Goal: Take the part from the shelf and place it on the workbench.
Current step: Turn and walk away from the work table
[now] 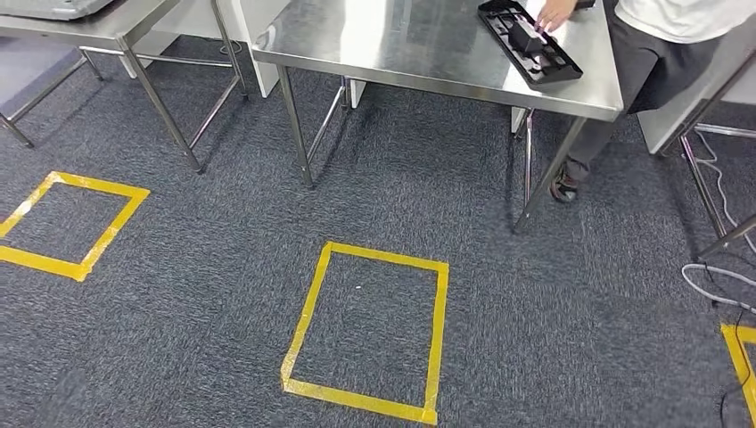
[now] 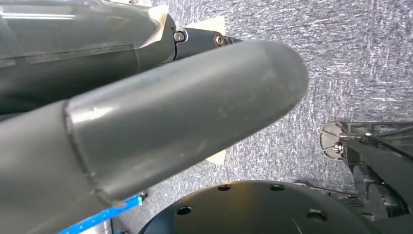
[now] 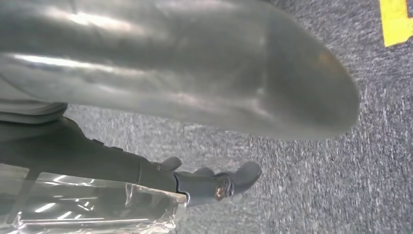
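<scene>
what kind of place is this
Likely a workshop or robot test floor: stainless steel workbench holding a black part tray, yellow tape squares marked on grey carpet, and a person at the bench.

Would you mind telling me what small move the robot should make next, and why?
Probably hold still briefly: the black part already lies on the steel workbench, a person's hand rests on it, and the robot stands back behind the yellow floor square.

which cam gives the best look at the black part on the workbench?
Head view. The black part lies flat at the far right end of the steel workbench, fully visible, with a person's hand on it. The left and right wrist views look at carpet, each past its own hand's thumb, so they tell nothing about the part.
</scene>
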{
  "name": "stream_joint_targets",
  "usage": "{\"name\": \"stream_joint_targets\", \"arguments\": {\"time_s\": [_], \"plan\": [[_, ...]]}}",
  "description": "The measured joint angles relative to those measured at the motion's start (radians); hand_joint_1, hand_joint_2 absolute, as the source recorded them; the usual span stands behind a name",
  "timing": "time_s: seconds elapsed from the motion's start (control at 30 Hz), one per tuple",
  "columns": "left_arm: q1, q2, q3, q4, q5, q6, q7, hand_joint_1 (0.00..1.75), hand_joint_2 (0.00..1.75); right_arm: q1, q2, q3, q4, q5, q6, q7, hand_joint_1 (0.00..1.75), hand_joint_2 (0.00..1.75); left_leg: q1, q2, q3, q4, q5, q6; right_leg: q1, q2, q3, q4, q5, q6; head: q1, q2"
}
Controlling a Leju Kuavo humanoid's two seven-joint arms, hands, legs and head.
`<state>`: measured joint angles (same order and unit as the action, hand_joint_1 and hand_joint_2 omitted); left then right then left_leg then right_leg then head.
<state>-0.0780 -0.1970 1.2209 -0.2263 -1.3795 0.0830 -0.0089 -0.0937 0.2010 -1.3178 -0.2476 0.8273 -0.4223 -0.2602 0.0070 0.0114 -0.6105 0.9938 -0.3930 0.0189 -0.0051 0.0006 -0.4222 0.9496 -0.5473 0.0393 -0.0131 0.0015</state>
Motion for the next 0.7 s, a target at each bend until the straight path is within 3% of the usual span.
{"name": "stream_joint_targets", "arguments": {"time_s": [0.07,0.1,0.2,0.23,0.27,0.3,0.37,0.43,0.47,0.57,0.6,0.63,0.7], "plan": [[0.001,0.002,-0.001,0.000,-0.003,-0.001,0.001,0.00,0.00,0.003,0.002,0.000,0.000,-0.001,-0.002,0.000,0.00,0.00,0.004,-0.001,-0.006,0.007,-0.001,-0.011,-0.008,0.000,-0.015,0.004,0.011,-0.018,-0.002,0.000],[0.002,0.003,-0.001,0.000,-0.003,-0.003,0.002,0.00,0.00,0.003,0.002,-0.001,0.000,-0.002,-0.002,0.001,0.00,0.00,0.006,-0.003,-0.014,0.025,-0.025,-0.015,-0.013,-0.002,-0.022,0.004,0.019,-0.030,-0.005,0.000],[0.002,0.005,-0.002,0.001,-0.005,-0.006,0.006,0.00,0.00,0.004,0.004,-0.001,0.000,-0.002,-0.004,0.005,0.00,0.00,0.011,-0.007,-0.060,0.185,-0.165,-0.027,-0.012,-0.007,-0.050,0.005,0.046,-0.060,-0.009,0.000],[0.003,0.006,-0.003,0.001,-0.005,-0.006,0.006,0.00,0.00,0.004,0.004,-0.001,0.000,-0.002,-0.004,0.006,0.00,0.00,0.012,-0.008,-0.072,0.244,-0.195,-0.030,-0.009,-0.008,-0.062,0.006,0.054,-0.062,-0.010,0.000],[0.003,0.007,-0.004,0.001,-0.005,-0.007,0.007,0.00,0.00,0.005,0.004,-0.001,0.000,-0.002,-0.004,0.006,0.00,0.00,0.013,-0.008,-0.071,0.279,-0.203,-0.032,-0.008,-0.009,-0.072,0.009,0.062,-0.061,-0.010,0.000],[0.003,0.007,-0.006,0.001,-0.006,-0.007,0.007,0.00,0.00,0.005,0.004,-0.001,0.000,-0.002,-0.004,0.007,0.00,0.00,0.014,-0.008,-0.052,0.278,-0.190,-0.033,-0.007,-0.009,-0.082,0.013,0.068,-0.058,-0.010,0.000],[0.002,0.008,-0.009,0.001,-0.006,-0.008,0.007,0.00,0.00,0.006,0.004,-0.001,0.000,-0.002,-0.004,0.007,0.00,0.00,0.017,-0.009,0.034,0.175,-0.142,-0.031,-0.008,-0.008,-0.101,0.029,0.076,-0.052,-0.010,0.000],[-0.001,0.009,-0.010,0.001,-0.006,-0.008,0.007,0.00,0.00,0.005,0.004,-0.001,0.000,-0.002,-0.004,0.007,0.00,0.00,0.015,-0.011,0.114,0.053,-0.129,-0.025,-0.004,-0.008,-0.122,0.045,0.081,-0.044,-0.010,0.000],[-0.002,0.009,-0.011,0.001,-0.006,-0.008,0.007,0.00,0.00,0.005,0.004,-0.001,0.000,-0.002,-0.004,0.007,0.00,0.00,0.013,-0.013,0.129,0.022,-0.133,-0.021,-0.002,-0.008,-0.130,0.051,0.085,-0.037,-0.010,0.000],[-0.002,0.010,-0.013,0.003,-0.006,-0.008,0.008,0.00,0.00,0.004,0.004,-0.001,0.000,-0.002,-0.004,0.007,0.00,0.00,0.007,-0.012,0.115,0.006,-0.122,0.004,0.000,-0.008,-0.144,0.057,0.099,-0.012,-0.009,0.000],[-0.002,0.009,-0.013,0.003,-0.006,-0.008,0.008,0.00,0.00,0.006,0.004,-0.001,0.000,-0.002,-0.005,0.007,0.00,0.00,0.007,-0.010,0.106,0.001,-0.112,0.015,0.001,-0.008,-0.155,0.070,0.088,-0.009,-0.008,0.000],[-0.002,0.009,-0.014,0.004,-0.006,-0.008,0.008,0.00,0.00,0.007,0.004,-0.001,0.000,-0.002,-0.005,0.007,0.00,0.00,0.008,-0.008,0.096,-0.004,-0.101,0.025,0.001,-0.007,-0.171,0.101,0.064,-0.010,-0.006,0.000],[-0.002,0.009,-0.014,0.004,-0.006,-0.009,0.008,0.00,0.00,0.008,0.004,-0.001,0.000,-0.002,-0.005,0.007,0.00,0.00,0.006,-0.005,0.072,-0.007,-0.085,0.036,-0.001,-0.005,-0.216,0.212,-0.014,-0.020,-0.001,0.000]]}}
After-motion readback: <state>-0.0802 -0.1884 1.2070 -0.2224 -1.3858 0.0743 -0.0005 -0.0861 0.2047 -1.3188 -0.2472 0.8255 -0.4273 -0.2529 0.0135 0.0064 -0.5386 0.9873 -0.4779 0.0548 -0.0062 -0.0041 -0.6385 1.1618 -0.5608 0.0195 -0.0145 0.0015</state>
